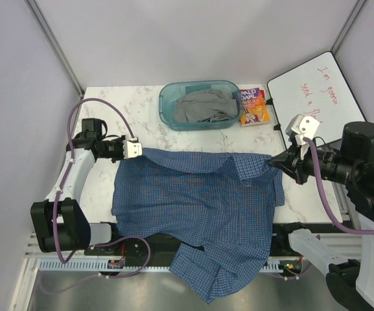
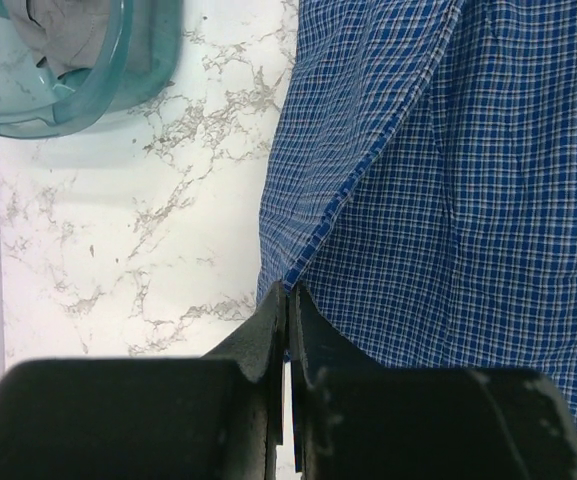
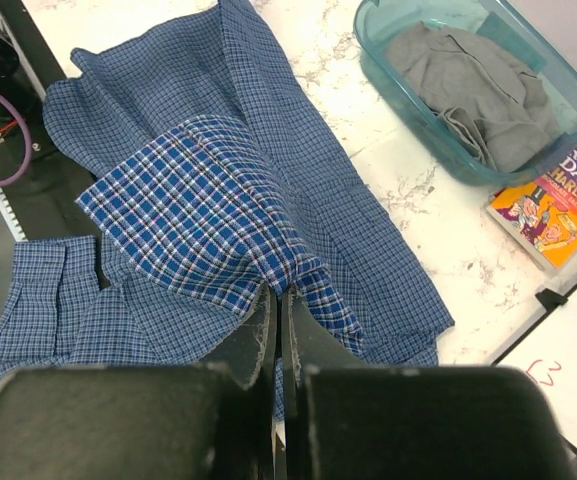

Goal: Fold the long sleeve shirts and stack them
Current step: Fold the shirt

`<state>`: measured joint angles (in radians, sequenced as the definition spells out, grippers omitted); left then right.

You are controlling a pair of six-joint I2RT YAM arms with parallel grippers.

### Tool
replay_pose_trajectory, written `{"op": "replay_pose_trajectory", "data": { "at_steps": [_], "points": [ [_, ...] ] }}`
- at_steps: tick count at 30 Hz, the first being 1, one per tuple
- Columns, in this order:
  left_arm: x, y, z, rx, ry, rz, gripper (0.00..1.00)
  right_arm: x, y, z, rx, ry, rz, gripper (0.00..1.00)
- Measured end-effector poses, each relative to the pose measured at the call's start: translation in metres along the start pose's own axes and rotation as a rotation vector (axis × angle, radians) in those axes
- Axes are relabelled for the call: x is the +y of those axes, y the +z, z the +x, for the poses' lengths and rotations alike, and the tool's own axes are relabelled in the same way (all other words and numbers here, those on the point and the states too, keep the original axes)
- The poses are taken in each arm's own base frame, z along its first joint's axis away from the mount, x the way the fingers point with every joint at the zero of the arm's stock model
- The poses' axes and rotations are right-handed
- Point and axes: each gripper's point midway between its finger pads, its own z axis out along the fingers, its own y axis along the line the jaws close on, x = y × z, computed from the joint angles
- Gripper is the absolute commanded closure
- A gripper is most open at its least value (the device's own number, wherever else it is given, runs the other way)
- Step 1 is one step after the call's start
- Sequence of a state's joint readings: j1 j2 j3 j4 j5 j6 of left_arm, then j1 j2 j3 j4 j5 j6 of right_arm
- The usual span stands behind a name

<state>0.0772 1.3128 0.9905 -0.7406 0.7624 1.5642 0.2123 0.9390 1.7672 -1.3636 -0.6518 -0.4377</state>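
Left gripper (image 2: 286, 300) first: fingers pressed together with barely a sliver between them, pinching a corner of the shirt (image 1: 199, 201) right where its stitched edge comes to a point. Over to the right gripper (image 3: 276, 295): jaws clamped tight as well, a bunch of cloth gathered between the tips and a flap folded back just above them.

Between the two grips the top edge of the shirt runs across the table (image 1: 141, 110), left corner to right corner. It's blue fine-checked woven cloth, lying mostly flat on the white marbled surface but creased, with a collar-like fold toward the right side. The lower part spills over the near edge of the table and hangs down past the rail by the arm bases. From the right wrist view, a cuffed sleeve end (image 3: 43, 290) lies off to the left.

Behind the shirt, well apart from it, sits a teal see-through tub (image 1: 167, 107) holding a crumpled grey cloth (image 1: 203, 107). A colourful book (image 1: 253, 105) lies just beside the tub, and a whiteboard (image 1: 316, 84) with red writing sits at the far right.
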Motion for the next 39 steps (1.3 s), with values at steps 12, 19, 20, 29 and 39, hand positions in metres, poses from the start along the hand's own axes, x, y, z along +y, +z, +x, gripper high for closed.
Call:
{"op": "replay_pose_trajectory", "data": {
  "at_steps": [12, 19, 20, 29, 39],
  "points": [
    [-0.069, 0.007, 0.024, 0.046, 0.043, 0.153, 0.76, 0.011, 0.027, 0.032, 0.066, 0.062, -0.140, 1.00],
    [-0.082, 0.003, 0.038, 0.077, 0.000, 0.184, 0.62, 0.009, 0.079, 0.085, 0.246, 0.170, -0.322, 1.00],
    [-0.079, 0.002, 0.039, 0.078, -0.016, 0.184, 0.60, 0.009, 0.090, 0.091, 0.277, 0.180, -0.349, 1.00],
    [-0.030, -0.001, 0.029, 0.033, -0.149, 0.117, 0.39, -0.007, 0.196, 0.125, 0.434, 0.100, -0.396, 0.86],
    [0.011, 0.034, 0.055, 0.055, -0.490, 0.116, 0.44, -0.019, 0.224, 0.150, 0.501, 0.133, -0.402, 0.05]
  ]
}}
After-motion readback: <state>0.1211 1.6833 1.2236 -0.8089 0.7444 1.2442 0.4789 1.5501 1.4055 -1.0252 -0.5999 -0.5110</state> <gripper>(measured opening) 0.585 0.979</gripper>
